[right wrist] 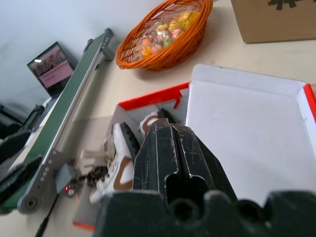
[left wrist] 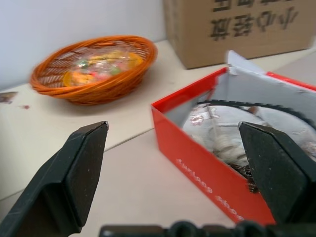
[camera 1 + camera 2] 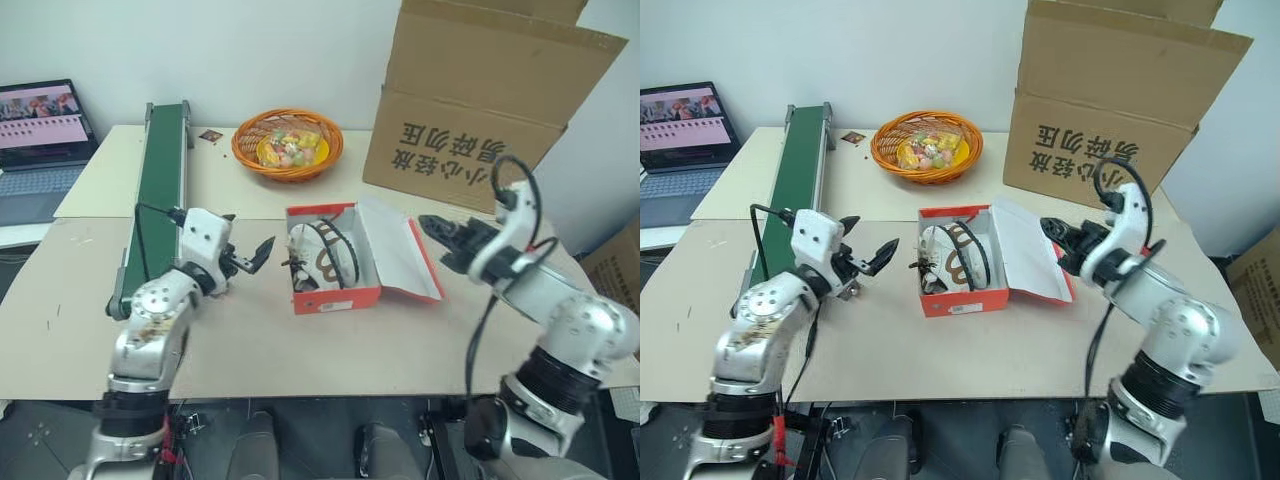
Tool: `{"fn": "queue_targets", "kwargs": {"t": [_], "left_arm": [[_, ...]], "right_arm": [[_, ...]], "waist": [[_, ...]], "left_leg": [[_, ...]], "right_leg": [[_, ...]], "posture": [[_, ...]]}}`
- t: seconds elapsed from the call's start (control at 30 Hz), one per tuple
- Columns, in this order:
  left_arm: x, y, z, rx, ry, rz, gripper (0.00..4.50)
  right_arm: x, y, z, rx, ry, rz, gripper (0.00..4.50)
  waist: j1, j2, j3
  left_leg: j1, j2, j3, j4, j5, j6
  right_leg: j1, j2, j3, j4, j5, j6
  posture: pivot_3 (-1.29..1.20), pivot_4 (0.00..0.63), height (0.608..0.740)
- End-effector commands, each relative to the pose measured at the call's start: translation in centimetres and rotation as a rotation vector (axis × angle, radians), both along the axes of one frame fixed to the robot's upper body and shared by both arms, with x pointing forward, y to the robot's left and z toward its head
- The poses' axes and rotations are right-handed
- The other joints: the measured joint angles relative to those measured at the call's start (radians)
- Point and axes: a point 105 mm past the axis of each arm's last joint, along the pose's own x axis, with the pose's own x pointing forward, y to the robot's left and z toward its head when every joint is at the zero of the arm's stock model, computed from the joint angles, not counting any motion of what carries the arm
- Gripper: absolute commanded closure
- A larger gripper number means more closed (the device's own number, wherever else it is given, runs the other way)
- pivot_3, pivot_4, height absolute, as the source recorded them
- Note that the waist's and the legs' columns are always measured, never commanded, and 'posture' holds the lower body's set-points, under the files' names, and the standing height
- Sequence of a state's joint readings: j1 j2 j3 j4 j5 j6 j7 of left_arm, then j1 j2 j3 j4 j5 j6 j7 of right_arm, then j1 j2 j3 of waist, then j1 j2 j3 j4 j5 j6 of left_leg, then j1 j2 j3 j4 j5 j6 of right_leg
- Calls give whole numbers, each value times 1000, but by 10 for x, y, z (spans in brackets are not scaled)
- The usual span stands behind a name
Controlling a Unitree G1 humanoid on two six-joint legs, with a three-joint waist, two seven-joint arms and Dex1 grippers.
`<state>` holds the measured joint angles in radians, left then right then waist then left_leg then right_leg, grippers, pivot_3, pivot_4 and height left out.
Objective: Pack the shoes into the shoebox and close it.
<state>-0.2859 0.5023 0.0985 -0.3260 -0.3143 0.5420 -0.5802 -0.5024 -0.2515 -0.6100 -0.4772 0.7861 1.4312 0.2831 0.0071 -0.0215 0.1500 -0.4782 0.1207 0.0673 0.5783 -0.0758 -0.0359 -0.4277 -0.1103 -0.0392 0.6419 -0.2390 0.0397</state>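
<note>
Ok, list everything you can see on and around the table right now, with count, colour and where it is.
shoebox: one, red-orange, white inside, table centre, lid open and lying to the right
shoes: white sneakers with dark laces, inside the shoebox; count cannot be told
basket: one, orange wicker, holding colourful wrapped items, behind the shoebox
conveyor belt: one, green, along the table's left side
cartons: two, brown with printed characters, one back right on the table, one beyond the table's right edge
laptop: one, screen lit, far left, beside the table
table: one, beige
left gripper: black, open, left of the shoebox
right gripper: black, shut, by the lid's right edge
</note>
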Motion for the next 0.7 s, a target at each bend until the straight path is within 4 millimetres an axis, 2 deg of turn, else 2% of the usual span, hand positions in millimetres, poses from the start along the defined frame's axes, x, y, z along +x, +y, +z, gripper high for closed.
{"fn": "queue_targets", "kwargs": {"t": [0.03, 0.1, 0.17, 0.33, 0.43, 0.5, 0.57, 0.63, 0.7], "left_arm": [[-42, -15, 16, 29, 82, -325, 0], [-59, -17, 19, 53, 130, -443, 0], [-66, -13, 20, 77, 159, -488, 0], [-64, -2, 19, 134, 172, -486, 0], [-64, -1, 19, 147, 176, -488, 0], [-63, -1, 20, 148, 170, -487, 0], [-62, -2, 22, 149, 161, -484, 0], [-61, -2, 24, 152, 150, -474, 0], [-59, -1, 26, 148, 144, -466, 0]], "right_arm": [[-25, 13, 0, -22, -25, 141, 4467], [-31, 16, -10, -32, 5, 174, 4467], [-38, 20, -23, -50, 48, 216, 4467], [-53, 38, -64, -186, 173, 309, 4467], [-51, 44, -91, -279, 241, 296, 4467], [-47, 42, -106, -352, 270, 269, 4467], [-21, 25, -122, -459, 271, 103, 4467], [2, 14, -120, -517, 210, -27, 4467], [14, 13, -114, -553, 143, -75, 4467]], "waist": [[-7, 0, 0], [-8, 1, 1], [-7, 2, 1], [-5, 4, 2], [-5, 4, 3], [-6, 4, 3], [-5, 4, 4], [-5, 4, 4], [-4, 4, 7]], "left_leg": [[0, 0, 0, -1, 0, 0], [1, 0, 0, -2, 0, 0], [2, 0, 0, -1, 0, 0], [2, -1, 0, -1, 0, -1], [1, -2, 0, -2, 0, -1], [1, -2, 1, -2, -1, -1], [1, -2, 1, -2, -1, -1], [1, -2, 1, -2, -1, -1], [1, -2, 1, -1, -1, -1]], "right_leg": [[0, 0, 0, 0, 0, 0], [0, 0, 0, 0, -1, 0], [0, 0, 0, -1, -1, 0], [-1, -2, -1, -7, 0, 0], [1, -2, -1, -12, 1, 1], [1, -3, -1, -14, 1, 1], [1, -3, -1, -14, 1, 1], [0, -3, -1, -14, 2, 2], [0, -3, -1, -14, 3, 3]], "posture": [[0, 150, 728], [0, 150, 728], [0, 150, 728], [0, 150, 728], [0, 150, 728], [0, 150, 728], [0, 150, 728], [0, 150, 728], [0, 150, 728]]}}
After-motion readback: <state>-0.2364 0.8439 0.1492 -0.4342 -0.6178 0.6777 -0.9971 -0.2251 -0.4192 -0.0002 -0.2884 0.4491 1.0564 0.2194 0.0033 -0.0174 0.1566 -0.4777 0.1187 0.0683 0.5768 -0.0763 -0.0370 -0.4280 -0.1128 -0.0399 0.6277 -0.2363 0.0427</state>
